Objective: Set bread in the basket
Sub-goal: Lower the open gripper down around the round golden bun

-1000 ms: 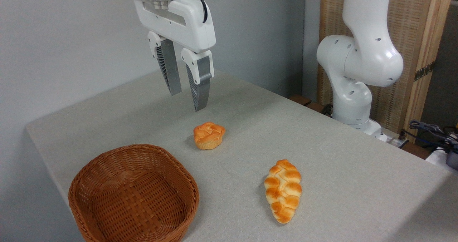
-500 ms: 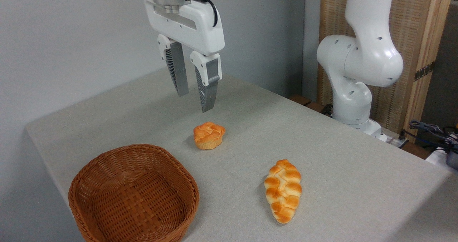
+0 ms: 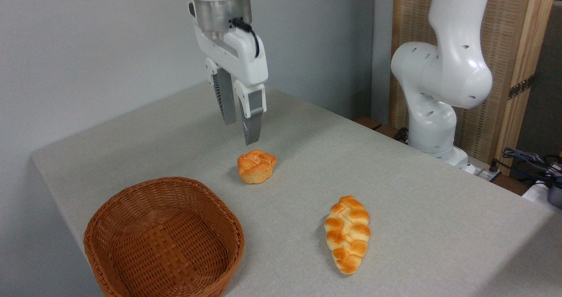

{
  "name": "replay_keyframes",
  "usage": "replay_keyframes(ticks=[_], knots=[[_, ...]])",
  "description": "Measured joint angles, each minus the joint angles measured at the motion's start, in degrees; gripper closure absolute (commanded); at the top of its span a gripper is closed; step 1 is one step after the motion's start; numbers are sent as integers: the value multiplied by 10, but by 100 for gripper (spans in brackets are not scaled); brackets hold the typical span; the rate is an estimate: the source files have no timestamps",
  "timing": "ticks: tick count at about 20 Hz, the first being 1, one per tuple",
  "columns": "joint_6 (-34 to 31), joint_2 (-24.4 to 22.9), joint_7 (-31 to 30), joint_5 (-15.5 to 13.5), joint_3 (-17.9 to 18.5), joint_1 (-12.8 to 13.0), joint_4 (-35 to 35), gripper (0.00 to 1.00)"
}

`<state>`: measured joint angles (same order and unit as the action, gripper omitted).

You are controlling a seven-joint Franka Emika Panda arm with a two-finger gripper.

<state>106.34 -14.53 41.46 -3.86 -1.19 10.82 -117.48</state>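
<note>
- The gripper (image 3: pixel 240 131) hangs above the table (image 3: pixel 395 191), fingers pointing down, well above the bun (image 3: pixel 256 166) and not touching it.
- Its two fingers stand apart with a gap between them; nothing is held. From this angle the exact width of the gap is hard to judge.
- The nearer finger (image 3: pixel 252 119) reaches lower in the picture than the farther one, its tip well above the bun's knotted top.
- The bun sits upright on the table near its middle, orange-golden on top with a paler base.
- The basket (image 3: pixel 164 240) stands at the front left of the table, brown wicker with low sides, nothing inside. It is below and left of the bun, near it but with bare table between them.
- A longer braided loaf (image 3: pixel 347 233) lies flat to the front right of the bun, well apart from both bun and basket.
- The arm's white base and lower joints (image 3: pixel 439 86) rise at the table's far right edge, in front of a woven panel (image 3: pixel 505 47).
- Some cables (image 3: pixel 527 159) lie at the right edge beyond the table.
</note>
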Motion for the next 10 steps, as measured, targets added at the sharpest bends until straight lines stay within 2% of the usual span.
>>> replay_keyframes(ticks=[4,10], knots=[[57,-14,0,-49,0,14,-65,0],[109,-17,3,-52,-2,34,-122,0]])
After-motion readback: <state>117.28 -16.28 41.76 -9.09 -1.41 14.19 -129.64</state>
